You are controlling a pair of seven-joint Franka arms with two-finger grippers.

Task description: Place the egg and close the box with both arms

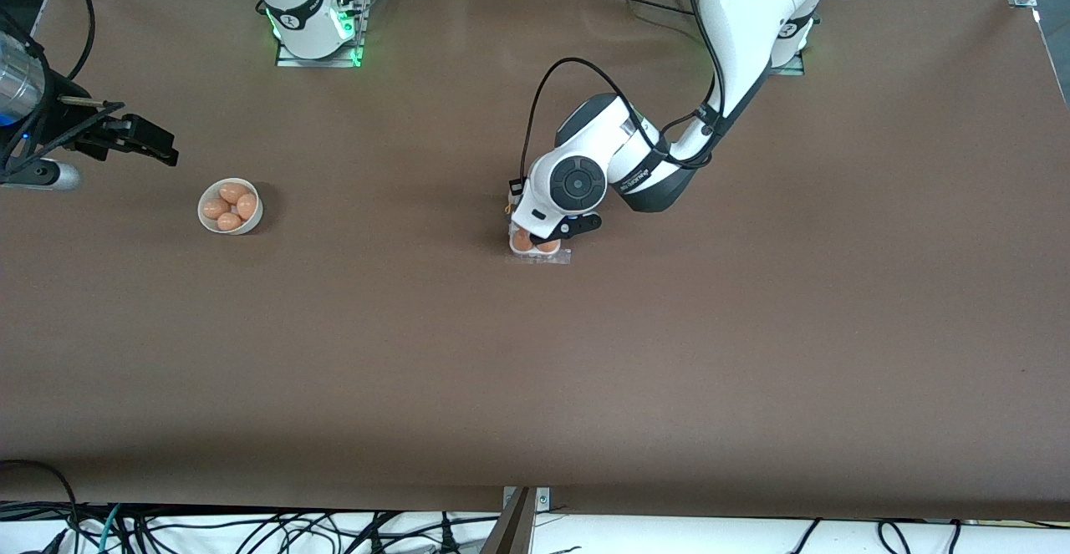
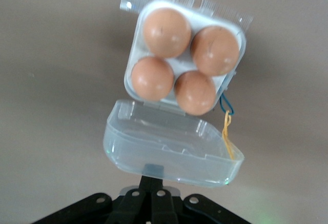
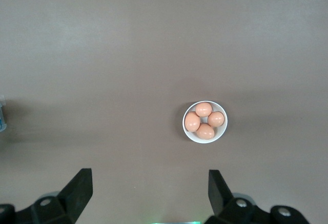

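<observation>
Mid-table, the box [image 2: 185, 62] holds four eggs [image 2: 166, 32], one per cell; its clear lid [image 2: 171, 152] is swung open. Left gripper [image 2: 148, 183] is over the box, fingers pressed together on the lid's edge. Right gripper [image 3: 148, 188] hovers at the right arm's end of the table, fingers spread, near the bowl [image 3: 205, 122] of four eggs.

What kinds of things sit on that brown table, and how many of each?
Orange-brown eggs in the white carton: 4
Orange-brown eggs in the round white bowl: 4
White egg carton with clear hinged lid: 1
Round white bowl: 1
Total: 10
</observation>
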